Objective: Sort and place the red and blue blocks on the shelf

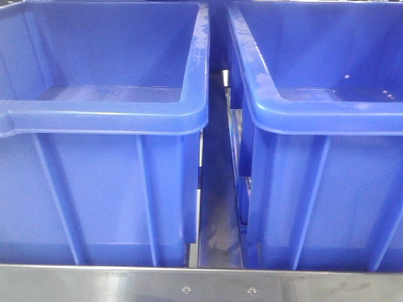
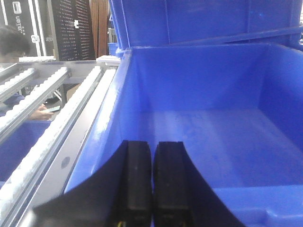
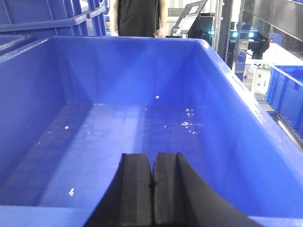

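No red or blue block shows in any view. My left gripper [image 2: 152,144] is shut and empty, its black fingers side by side over the near rim of a large blue bin [image 2: 213,127]. My right gripper [image 3: 152,156] is shut and empty over the near rim of another large blue bin [image 3: 142,132]. The shelf's grey rail with white roller tracks [image 2: 57,127] runs along the left of the left bin. In the front view the two bins [image 1: 101,113] [image 1: 321,119] stand side by side on the shelf, and neither gripper shows there.
A narrow gap [image 1: 217,207] separates the two bins. A steel edge with bolts [image 1: 189,286] runs along the front. More blue bins [image 2: 189,19] are stacked behind. A person in black [image 3: 137,16] stands beyond the right bin; another person [image 2: 14,47] is at far left.
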